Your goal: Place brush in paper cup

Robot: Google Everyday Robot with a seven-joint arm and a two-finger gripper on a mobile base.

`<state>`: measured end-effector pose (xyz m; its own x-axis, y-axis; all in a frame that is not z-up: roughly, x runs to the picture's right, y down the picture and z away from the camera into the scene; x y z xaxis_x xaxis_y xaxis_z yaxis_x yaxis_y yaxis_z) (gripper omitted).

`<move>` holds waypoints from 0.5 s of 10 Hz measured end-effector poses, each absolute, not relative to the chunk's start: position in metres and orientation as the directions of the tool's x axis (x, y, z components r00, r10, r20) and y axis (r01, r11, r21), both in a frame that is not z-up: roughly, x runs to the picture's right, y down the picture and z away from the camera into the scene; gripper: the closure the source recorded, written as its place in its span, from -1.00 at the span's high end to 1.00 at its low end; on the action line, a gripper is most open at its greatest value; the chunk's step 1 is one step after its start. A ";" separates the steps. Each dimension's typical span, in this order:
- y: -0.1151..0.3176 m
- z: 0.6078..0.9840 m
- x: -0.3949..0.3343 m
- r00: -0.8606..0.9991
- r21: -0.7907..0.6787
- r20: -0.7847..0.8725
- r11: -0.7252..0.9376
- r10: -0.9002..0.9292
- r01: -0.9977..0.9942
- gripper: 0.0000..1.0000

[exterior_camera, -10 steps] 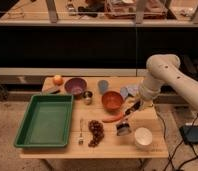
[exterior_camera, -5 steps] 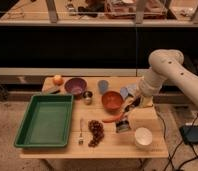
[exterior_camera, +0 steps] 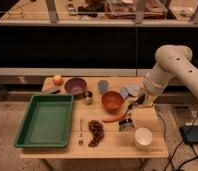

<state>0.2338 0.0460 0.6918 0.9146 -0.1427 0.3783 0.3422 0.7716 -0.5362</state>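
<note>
arm: bent down over desk (exterior_camera: pixel 112 142) right edge | gripper (exterior_camera: pixel 133 106): clamped on brush (exterior_camera: pixel 127 120) | paper cup (exterior_camera: pixel 143 137): below-right, near corner

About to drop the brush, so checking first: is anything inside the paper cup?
The paper cup shows only a white inside, though its near wall hides part of the bottom. The pincer holds the brush up-left of it.
</note>
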 end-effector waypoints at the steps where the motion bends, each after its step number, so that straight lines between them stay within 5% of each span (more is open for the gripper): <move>1: 0.044 0.687 0.237 0.916 -0.532 0.372 0.775 -0.148 0.341 -1.00; 5: 0.029 0.662 0.242 0.925 -0.517 0.333 0.785 -0.183 0.341 -1.00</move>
<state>0.2424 0.0285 0.6625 0.9251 -0.1832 0.3327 0.3414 0.7851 -0.5168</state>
